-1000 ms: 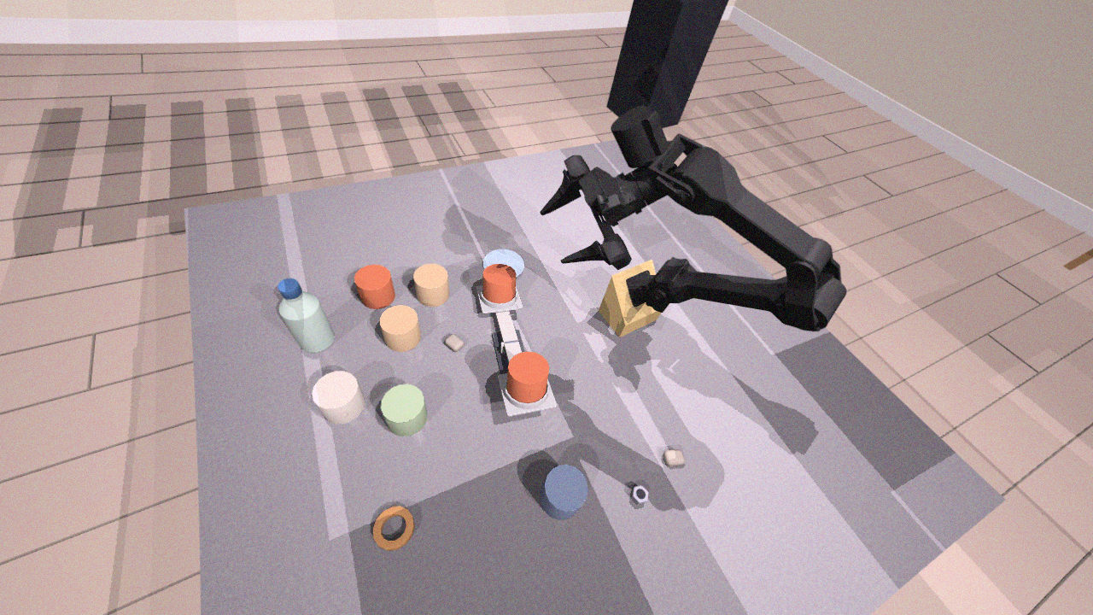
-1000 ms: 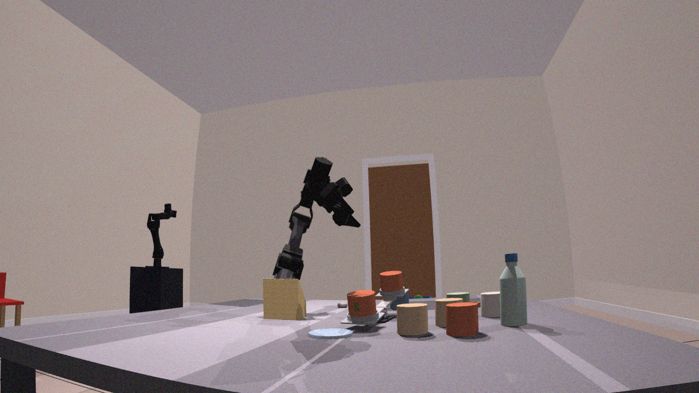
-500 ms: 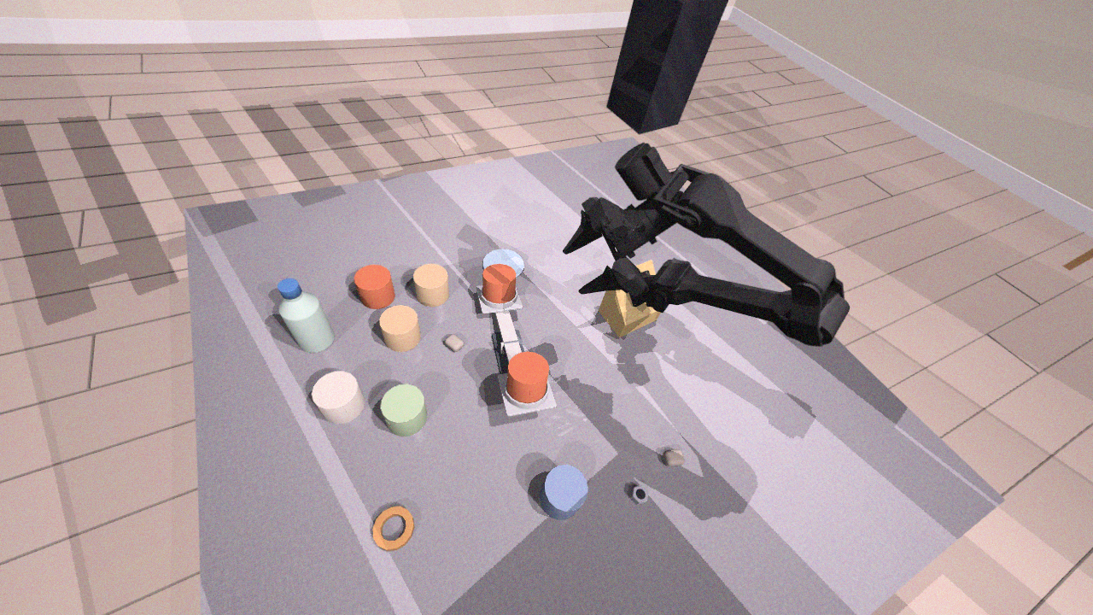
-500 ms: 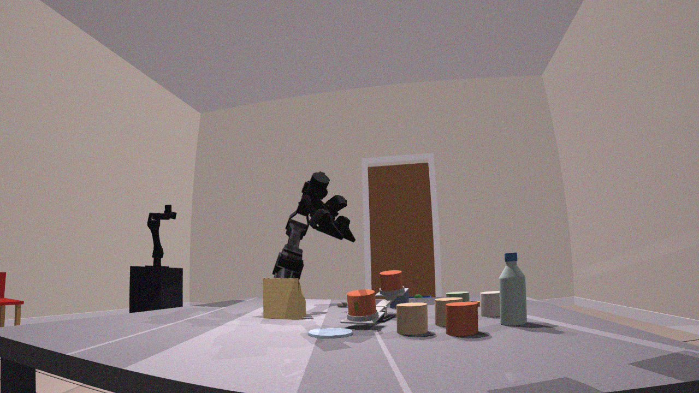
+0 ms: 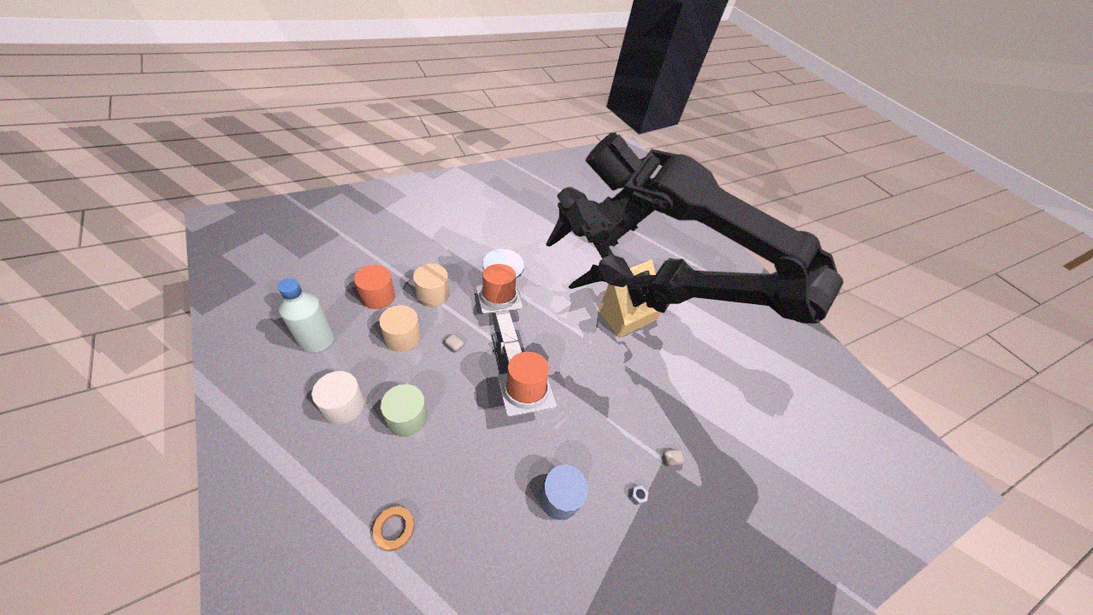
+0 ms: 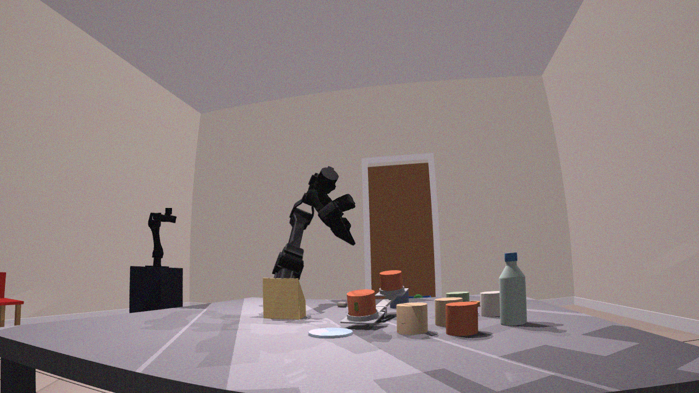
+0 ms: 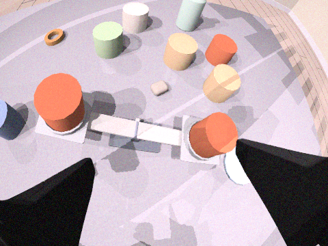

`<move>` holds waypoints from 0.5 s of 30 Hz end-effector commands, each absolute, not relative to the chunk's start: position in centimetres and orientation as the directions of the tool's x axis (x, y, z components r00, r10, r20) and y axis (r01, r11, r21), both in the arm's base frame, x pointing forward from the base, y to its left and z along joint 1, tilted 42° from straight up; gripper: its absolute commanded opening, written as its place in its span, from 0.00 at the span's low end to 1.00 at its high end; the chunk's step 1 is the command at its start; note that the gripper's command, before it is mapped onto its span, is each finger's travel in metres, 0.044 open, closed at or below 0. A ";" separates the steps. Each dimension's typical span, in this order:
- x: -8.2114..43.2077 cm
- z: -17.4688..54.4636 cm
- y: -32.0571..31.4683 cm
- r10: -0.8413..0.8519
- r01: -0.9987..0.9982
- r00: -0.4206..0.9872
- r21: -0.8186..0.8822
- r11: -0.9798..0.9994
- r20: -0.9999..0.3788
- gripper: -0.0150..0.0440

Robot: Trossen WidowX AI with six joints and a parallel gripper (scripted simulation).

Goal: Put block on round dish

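One red cup [image 5: 499, 284] [image 6: 360, 304] [image 7: 213, 134] stands on the balance [image 5: 505, 327] [image 7: 164, 133] at the end beside the round pale dish [image 5: 514, 260] [image 6: 330, 332] [image 7: 236, 171]. The other red cup [image 5: 527, 377] [image 6: 391, 280] [image 7: 59, 102] stands on the far end in the exterior view. There the beam is tilted, with the dish-side end lower and the other end raised. A small green mark shows on the lower cup. No block is visible. My gripper [image 5: 560, 265] [image 7: 165, 156] is open and empty, high above the table, to the side of the balance.
A yellow wedge [image 5: 628, 309] [image 6: 280, 298] stands by the arm. Across the balance are a bottle [image 5: 307, 321] [image 6: 512, 299], a loose red cylinder [image 5: 374, 286] [image 7: 221, 50], two tan cylinders, a white and a green one [image 5: 403, 410]. A blue cylinder [image 5: 564, 491] stands past the raised end.
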State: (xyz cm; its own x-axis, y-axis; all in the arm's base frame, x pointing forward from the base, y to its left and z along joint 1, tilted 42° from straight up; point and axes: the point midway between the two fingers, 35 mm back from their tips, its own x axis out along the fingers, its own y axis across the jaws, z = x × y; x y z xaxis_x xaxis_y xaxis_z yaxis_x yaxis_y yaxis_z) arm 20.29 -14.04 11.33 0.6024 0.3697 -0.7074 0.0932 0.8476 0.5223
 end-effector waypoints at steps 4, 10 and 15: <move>21.6 9.3 -15.6 0.424 -0.108 0.518 0.435 0.894 -0.743 1.00; 22.6 7.5 -16.4 0.471 -0.279 0.447 0.382 0.881 -0.760 1.00; 23.5 5.8 -17.0 0.510 -0.422 0.384 0.345 0.838 -0.770 1.00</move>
